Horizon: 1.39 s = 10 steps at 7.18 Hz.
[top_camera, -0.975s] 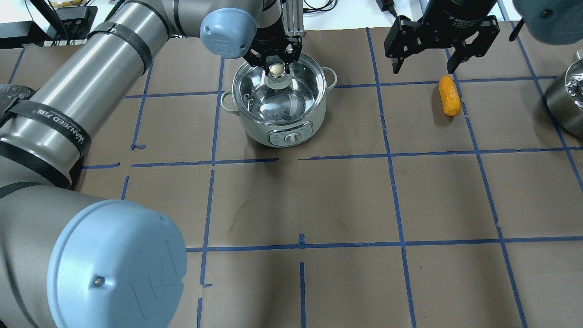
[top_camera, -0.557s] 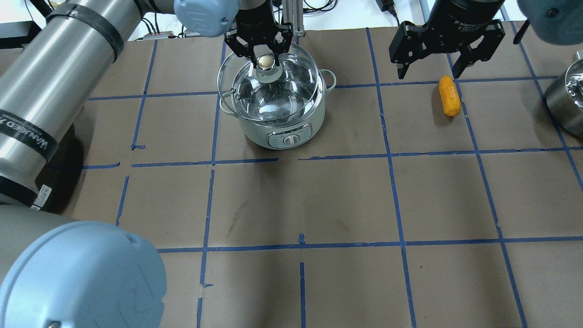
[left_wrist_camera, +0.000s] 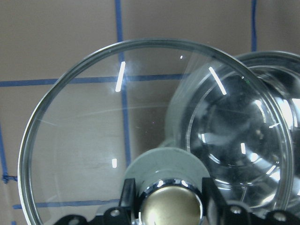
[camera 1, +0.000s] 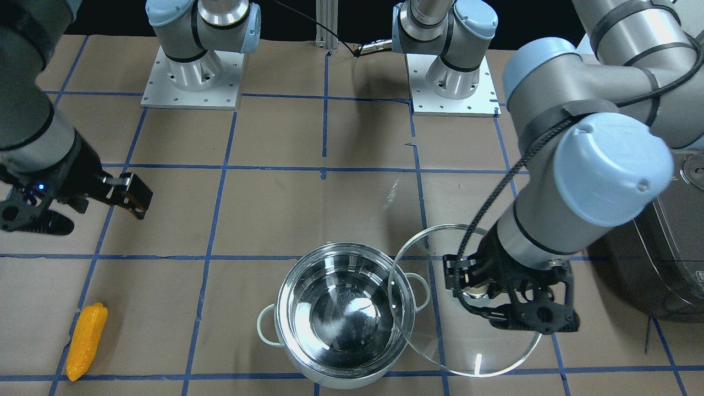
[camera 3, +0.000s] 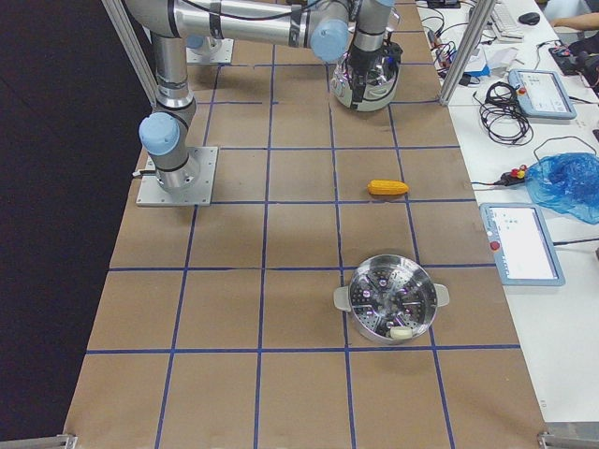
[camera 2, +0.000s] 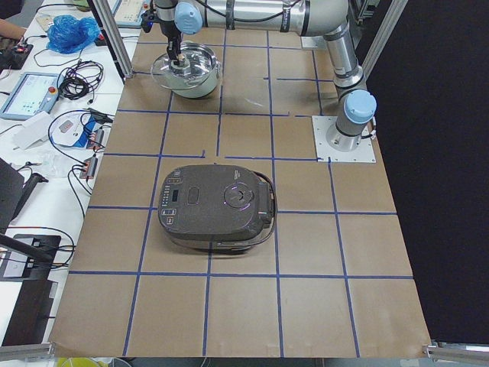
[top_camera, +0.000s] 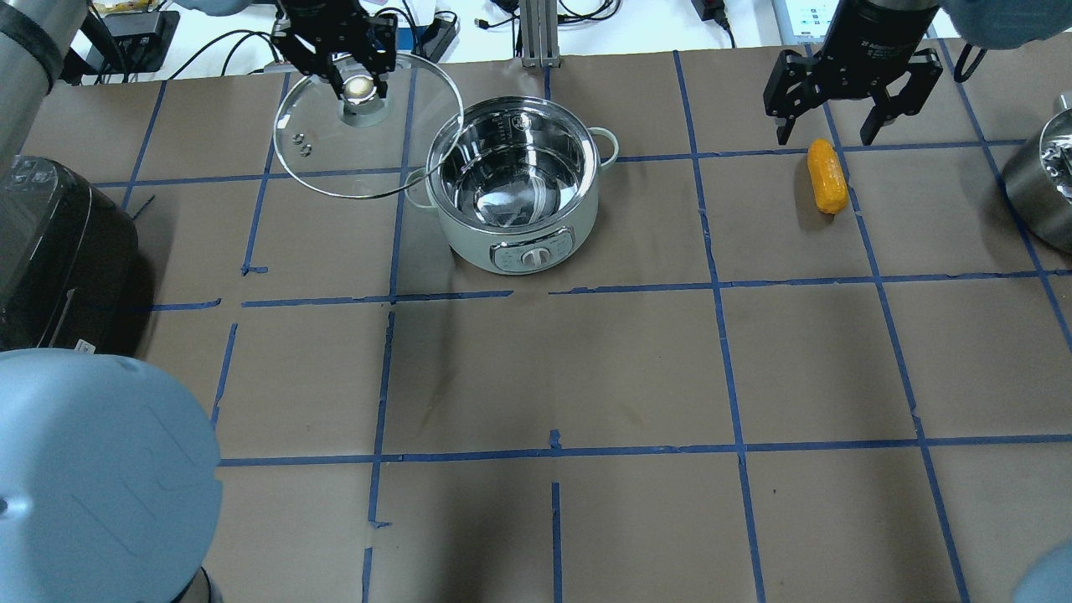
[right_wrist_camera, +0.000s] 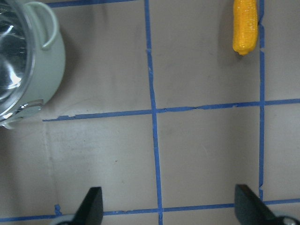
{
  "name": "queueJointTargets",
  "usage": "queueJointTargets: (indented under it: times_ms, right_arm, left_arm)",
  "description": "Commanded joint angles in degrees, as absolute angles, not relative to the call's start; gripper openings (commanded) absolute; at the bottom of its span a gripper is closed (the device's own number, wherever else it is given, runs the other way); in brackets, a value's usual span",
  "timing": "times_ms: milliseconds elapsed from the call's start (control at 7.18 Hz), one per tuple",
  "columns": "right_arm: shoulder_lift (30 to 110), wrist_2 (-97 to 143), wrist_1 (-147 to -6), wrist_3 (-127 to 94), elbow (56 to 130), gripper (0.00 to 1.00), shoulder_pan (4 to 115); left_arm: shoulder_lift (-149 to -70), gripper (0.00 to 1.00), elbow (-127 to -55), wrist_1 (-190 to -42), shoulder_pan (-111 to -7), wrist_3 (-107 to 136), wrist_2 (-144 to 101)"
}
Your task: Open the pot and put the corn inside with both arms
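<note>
The steel pot (top_camera: 477, 239) stands open and empty on the table; it also shows in the front view (camera 1: 283, 308). My left gripper (top_camera: 358, 77) is shut on the knob of the glass lid (top_camera: 335, 159) and holds it in the air, left of the pot, with its edge over the pot's left handle. The front view shows this gripper (camera 1: 509, 305) and lid (camera 1: 434, 335) too. The yellow-orange corn (top_camera: 827, 176) lies on the table right of the pot. My right gripper (top_camera: 829, 126) is open and empty, just beyond the corn's far end.
A dark rice cooker (top_camera: 50, 251) stands at the left edge. A steel steamer pot (top_camera: 1038, 184) stands at the right edge. Blue tape lines cross the brown table cover (top_camera: 636, 368).
My left gripper has lifted the lid off the pot and carried it to the left. My right gripper has shifted a little to the right and farther back, still open.
</note>
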<state>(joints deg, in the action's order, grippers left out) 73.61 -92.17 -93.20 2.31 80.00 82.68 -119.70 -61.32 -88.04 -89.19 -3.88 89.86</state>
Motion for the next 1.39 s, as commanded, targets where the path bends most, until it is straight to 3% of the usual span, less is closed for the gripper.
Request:
queueJointTargets:
  times_ms: [0,418,696,835,975,1114,1253]
  right_arm:
    - [62.4,-92.5,-103.9,8.8,79.7,0.89,77.9]
    - [51.2,-91.7,-120.7,13.7,79.7,0.84,75.3]
    - [48.7,-87.4,-123.1,14.9,80.4,0.84,74.4]
    - [49.0,-88.0,-122.7,14.9,81.3,0.62,74.4]
    - [49.4,-88.0,-121.9,14.7,81.0,0.15,74.4]
    - [49.7,-88.1,-121.1,14.7,80.8,0.05,74.4]
    - [50.9,-88.1,-121.0,14.8,80.7,0.03,74.4]
  left_arm:
    - [-119.2,0.01,-66.7,-86.5,-80.3,-11.6,91.8]
    - [-120.7,0.01,-79.1,-67.4,-77.4,-15.1,90.9]
    - [-121.2,0.01,-81.9,-64.9,-77.4,-13.7,88.0]
    - [-121.7,0.01,-82.0,-64.7,-77.4,-14.1,87.8]
    - [-122.3,0.01,-82.0,-64.7,-77.6,-13.6,87.7]
    - [-123.0,0.01,-82.1,-64.7,-77.6,-13.4,87.4]
    - [-123.1,0.01,-82.3,-64.7,-77.6,-10.7,84.9]
